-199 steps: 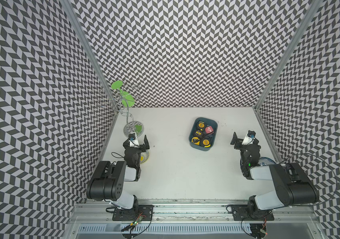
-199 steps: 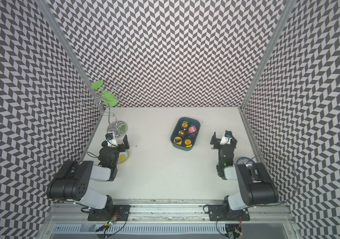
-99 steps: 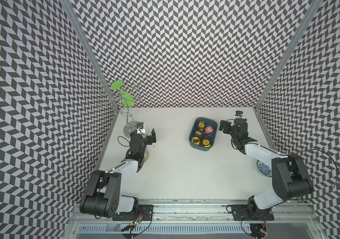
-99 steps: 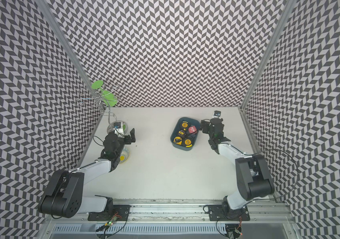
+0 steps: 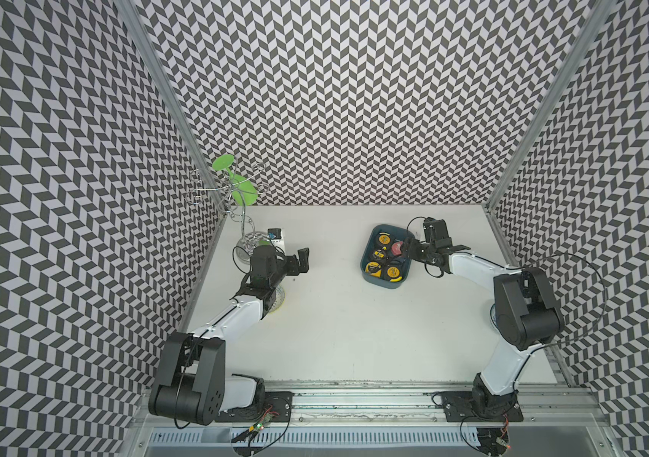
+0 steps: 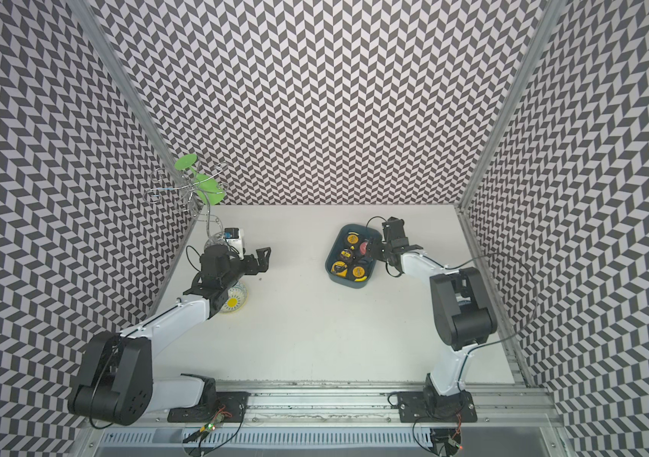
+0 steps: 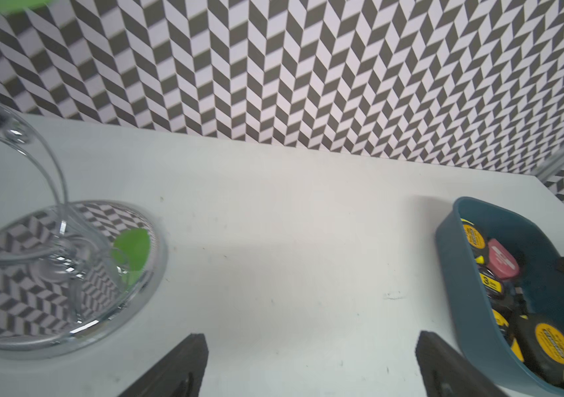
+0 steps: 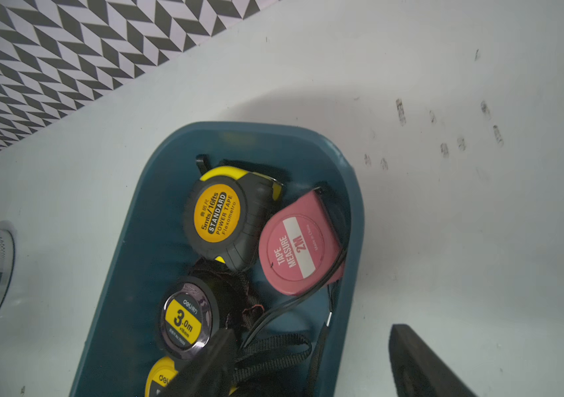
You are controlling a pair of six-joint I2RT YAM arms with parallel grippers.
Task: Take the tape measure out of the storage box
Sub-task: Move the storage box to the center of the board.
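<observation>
Right gripper astride storage box rim | one tape measure half hidden

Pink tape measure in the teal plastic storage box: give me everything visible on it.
The pink tape measure has a rounded plastic case with a white band reading TAPE MEASURE 2M. It lies label up near the far end of the dark teal plastic storage box, by its wall, abutting the black-and-yellow tape measure. A thin black cord crosses its edge.

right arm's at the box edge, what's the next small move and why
Probably close the right gripper on the storage box wall to steady it: its fingers straddle that wall, and the open left gripper points toward the tape measures.
</observation>
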